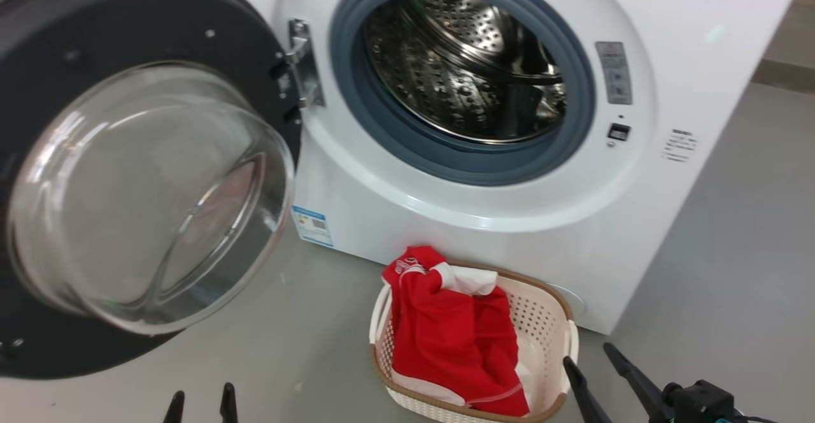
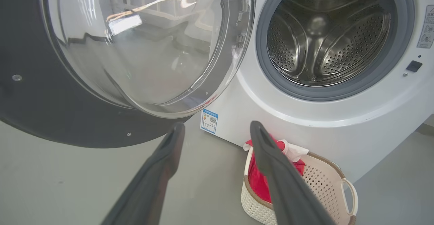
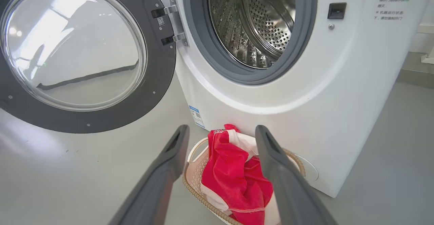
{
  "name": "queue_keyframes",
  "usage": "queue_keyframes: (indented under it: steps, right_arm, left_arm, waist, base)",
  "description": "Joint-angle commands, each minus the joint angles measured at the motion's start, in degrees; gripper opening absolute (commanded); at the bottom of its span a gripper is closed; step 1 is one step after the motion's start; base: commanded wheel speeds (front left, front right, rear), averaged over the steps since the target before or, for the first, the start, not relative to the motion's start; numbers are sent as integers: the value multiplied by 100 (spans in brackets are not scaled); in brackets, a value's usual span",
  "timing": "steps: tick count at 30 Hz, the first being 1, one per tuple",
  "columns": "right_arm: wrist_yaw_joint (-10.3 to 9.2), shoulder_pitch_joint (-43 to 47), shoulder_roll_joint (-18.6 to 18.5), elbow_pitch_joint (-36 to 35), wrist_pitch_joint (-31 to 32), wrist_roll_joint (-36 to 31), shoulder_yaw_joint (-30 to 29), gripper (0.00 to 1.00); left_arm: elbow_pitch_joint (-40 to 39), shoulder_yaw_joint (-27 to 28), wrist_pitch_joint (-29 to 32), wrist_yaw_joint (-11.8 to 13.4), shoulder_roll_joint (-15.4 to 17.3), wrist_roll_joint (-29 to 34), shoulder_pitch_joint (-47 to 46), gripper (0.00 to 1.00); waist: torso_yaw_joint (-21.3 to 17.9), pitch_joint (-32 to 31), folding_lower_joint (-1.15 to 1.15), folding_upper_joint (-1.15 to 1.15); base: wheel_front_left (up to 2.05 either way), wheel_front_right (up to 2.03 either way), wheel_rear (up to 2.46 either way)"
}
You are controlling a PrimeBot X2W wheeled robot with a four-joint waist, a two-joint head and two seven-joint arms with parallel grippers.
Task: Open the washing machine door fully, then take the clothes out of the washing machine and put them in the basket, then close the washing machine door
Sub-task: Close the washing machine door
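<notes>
Red clothes (image 1: 446, 340) lay heaped in the basket (image 1: 547, 321), which stood just before the washing machine (image 1: 509, 232). Its steel drum (image 1: 465, 66) looked bare, so we judged the unloading done. The washing machine door (image 1: 127, 21) hung wide on its hinge (image 1: 302, 60), and shutting it was what remained. Our left gripper (image 1: 201, 401) and right gripper (image 1: 587, 354) were both spread, holding nothing. A blue label (image 1: 312, 225) and small print (image 1: 680, 144) on the front were too fine to read, as was the garment's white lettering.
</notes>
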Motion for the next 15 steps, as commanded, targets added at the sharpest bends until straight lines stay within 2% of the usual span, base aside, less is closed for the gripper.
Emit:
queue_keyframes:
  steps: [1, 15]
  right_arm:
    - [36, -263, -70, -98, -37, 68, 176, 100]
    - [36, -842, -202, 115, -37, 237, 784, 100]
  left_arm:
    - [-163, 189, -30, 86, 56, -68, -39, 100]
    - [-473, 277, -31, 372, 56, -295, 170, 100]
  waist:
    - [263, -102, 0, 0]
    - [403, -1, 0, 0]
  base:
    - [0, 0, 0]
    - [0, 0, 0]
